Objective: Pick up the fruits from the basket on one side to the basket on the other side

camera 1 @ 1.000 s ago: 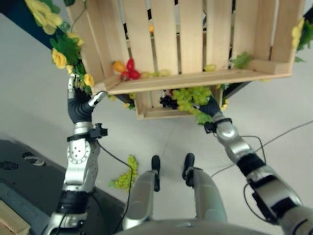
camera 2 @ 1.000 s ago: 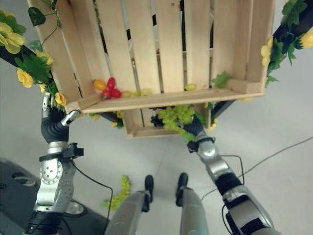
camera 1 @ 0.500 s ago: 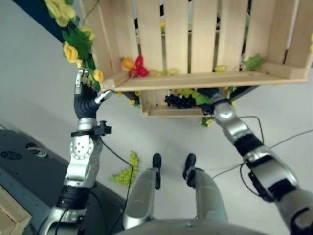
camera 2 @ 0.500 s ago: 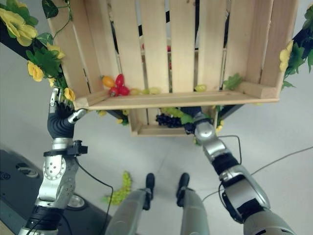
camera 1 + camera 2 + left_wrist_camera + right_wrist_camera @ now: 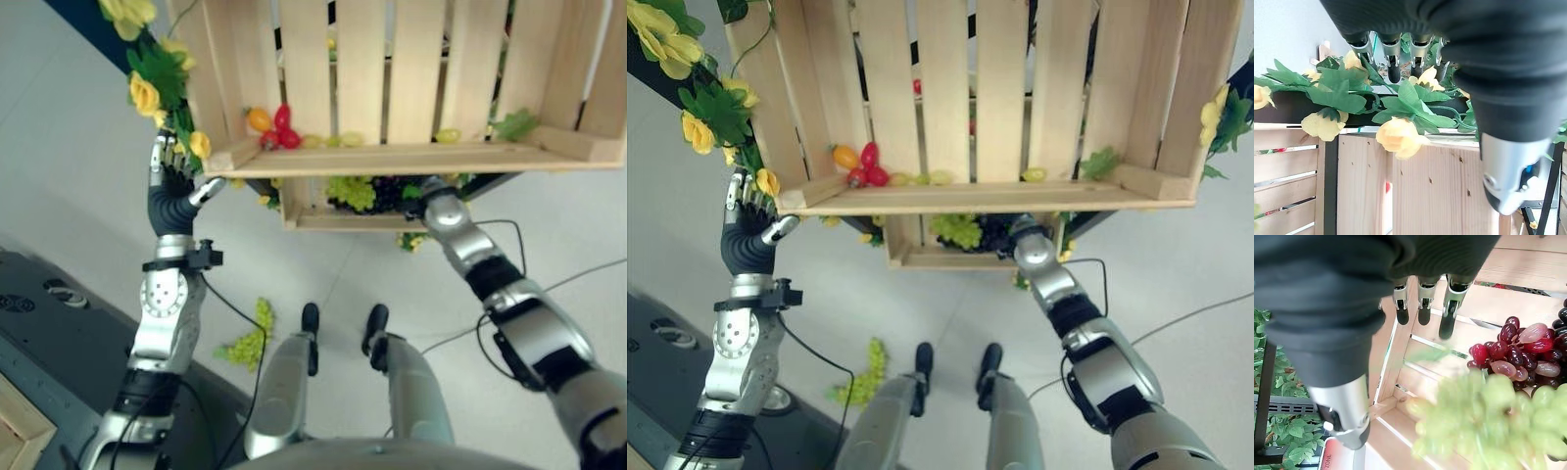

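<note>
A lower wooden crate (image 5: pixel 312 221) sits under a large upper crate (image 5: pixel 392 157). Inside the lower one lie a green grape bunch (image 5: pixel 351 191) and dark grapes (image 5: pixel 392 189). My right arm reaches into this crate, the wrist at its front right. In the right wrist view my right hand (image 5: pixel 1449 308) has straight fingers, with the green bunch (image 5: pixel 1484 421) loose in front of it and red-purple grapes (image 5: pixel 1513 352) behind. Red and orange fruit (image 5: pixel 272 127) rest in the upper crate's left corner. My left hand (image 5: pixel 169 196) is raised and open beside that corner.
Yellow flowers and green leaves (image 5: pixel 157 83) run along a dark rail by my left hand. Another green grape bunch (image 5: pixel 250 338) lies on the floor. A dark case stands on the floor at lower left.
My right hand has gone from the lower crate's front deeper inside with the green bunch. The bunch now sits left of the dark grapes. The left hand holds its place.
</note>
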Motion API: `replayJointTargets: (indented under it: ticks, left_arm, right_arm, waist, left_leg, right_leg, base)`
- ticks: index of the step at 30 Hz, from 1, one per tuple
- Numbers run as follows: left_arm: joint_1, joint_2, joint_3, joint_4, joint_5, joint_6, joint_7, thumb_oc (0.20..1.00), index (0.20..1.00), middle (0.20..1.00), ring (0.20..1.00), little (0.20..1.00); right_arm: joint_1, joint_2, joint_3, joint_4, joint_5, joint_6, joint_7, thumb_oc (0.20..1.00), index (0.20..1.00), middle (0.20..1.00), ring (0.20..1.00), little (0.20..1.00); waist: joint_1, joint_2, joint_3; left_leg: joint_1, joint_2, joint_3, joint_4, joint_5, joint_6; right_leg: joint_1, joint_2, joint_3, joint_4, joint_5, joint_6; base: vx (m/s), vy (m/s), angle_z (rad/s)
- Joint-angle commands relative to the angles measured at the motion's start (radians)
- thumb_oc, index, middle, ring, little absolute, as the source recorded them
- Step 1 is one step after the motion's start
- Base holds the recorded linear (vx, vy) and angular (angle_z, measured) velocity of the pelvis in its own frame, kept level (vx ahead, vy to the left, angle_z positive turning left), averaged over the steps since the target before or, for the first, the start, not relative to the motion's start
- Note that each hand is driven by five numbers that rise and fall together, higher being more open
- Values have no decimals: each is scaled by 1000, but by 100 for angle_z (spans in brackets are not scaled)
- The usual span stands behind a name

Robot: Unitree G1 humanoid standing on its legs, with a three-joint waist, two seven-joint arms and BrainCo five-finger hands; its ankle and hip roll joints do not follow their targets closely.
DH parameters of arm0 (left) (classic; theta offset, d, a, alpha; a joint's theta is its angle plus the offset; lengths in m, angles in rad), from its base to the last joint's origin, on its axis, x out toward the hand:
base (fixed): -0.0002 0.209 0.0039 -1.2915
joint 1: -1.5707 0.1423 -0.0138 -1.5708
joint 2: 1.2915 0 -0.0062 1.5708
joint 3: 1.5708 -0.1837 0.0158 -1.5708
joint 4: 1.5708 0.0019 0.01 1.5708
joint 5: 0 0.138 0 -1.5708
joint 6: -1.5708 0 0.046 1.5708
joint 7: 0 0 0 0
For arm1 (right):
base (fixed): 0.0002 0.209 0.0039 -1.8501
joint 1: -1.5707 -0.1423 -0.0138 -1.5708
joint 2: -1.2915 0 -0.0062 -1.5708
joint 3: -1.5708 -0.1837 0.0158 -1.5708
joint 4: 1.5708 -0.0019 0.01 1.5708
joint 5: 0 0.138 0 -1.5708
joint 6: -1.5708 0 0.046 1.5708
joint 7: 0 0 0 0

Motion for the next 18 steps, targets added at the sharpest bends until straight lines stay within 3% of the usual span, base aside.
replayJointTargets:
  ticks: [1,18]
  left_arm:
    - [11,59,-12,-50,15,-34,19,1000,1000,1000,1000,1000]
    - [9,54,-16,-43,20,-32,20,1000,1000,1000,1000,1000]
  right_arm:
    - [-77,20,16,-23,20,-51,-18,1000,1000,1000,1000,1000]
    - [-40,20,0,-39,20,-55,-24,1000,1000,1000,1000,1000]
  waist:
    - [2,-24,-16]
    - [0,-33,-22]
  left_leg:
    - [-14,-7,13,33,-32,21]
    - [-19,-9,1,38,-33,21]
  right_leg:
    - [46,-37,34,-53,21,106]
    - [48,-36,27,-57,21,104]
  base:
    - [0,0,0]
    - [0,0,0]
